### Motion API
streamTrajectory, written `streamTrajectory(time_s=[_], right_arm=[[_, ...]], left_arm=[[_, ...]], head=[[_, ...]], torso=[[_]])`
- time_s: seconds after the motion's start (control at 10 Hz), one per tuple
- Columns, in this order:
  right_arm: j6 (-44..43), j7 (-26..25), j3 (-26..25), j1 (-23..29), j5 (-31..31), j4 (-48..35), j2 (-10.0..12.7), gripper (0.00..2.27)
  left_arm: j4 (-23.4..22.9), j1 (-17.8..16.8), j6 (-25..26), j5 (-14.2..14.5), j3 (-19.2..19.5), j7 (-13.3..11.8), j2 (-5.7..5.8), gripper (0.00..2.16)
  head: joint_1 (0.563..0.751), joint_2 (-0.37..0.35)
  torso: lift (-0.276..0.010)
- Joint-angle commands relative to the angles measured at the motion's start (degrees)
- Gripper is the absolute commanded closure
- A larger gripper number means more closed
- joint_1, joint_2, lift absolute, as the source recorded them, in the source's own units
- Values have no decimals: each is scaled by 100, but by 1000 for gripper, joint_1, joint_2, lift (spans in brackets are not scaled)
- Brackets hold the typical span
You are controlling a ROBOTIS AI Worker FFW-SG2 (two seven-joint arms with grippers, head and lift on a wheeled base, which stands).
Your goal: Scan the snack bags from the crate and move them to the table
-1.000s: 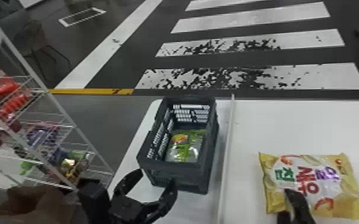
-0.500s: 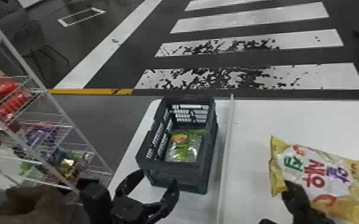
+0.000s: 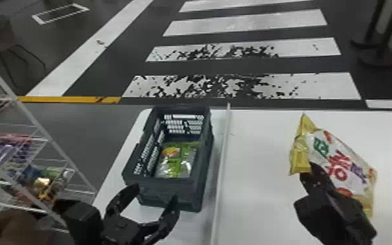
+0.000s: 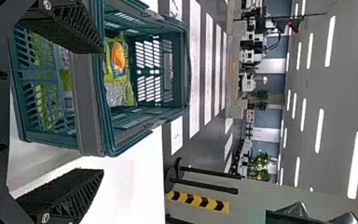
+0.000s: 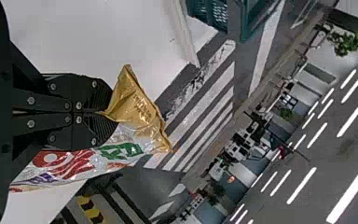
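My right end effector (image 3: pixel 313 172) is gripping a yellow snack bag (image 3: pixel 346 163) near one end, holding it tilted over the table (image 3: pixel 257 195). My left end effector (image 3: pixel 157 193) is open at the near end of the dark crate (image 3: pixel 169 191), where I can see green snack bags (image 3: pixel 176 161) inside. A pale strip (image 3: pixel 222 163) runs just beside the crate.

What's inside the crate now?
Inside the crate, a green snack bag with an orange patch lies uppermost; more green shows through the crate's slats. Whatever lies beneath is covered, so I can't count bags.
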Motion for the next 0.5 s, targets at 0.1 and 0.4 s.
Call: streamTrajectory(time_s=[0.1,0.4], right_arm=[[-226,155,-955,326,-1537,-449,255,2243],[-331,252,-2273,572,-3549,-862,536,2243]], left_arm=[[-179,6,38,-16,-8,37,32,83],[-144,-38,38,-42,-79,54,59,83]], head=[[695,227],[695,158]], torso=[[-95],[-95]])
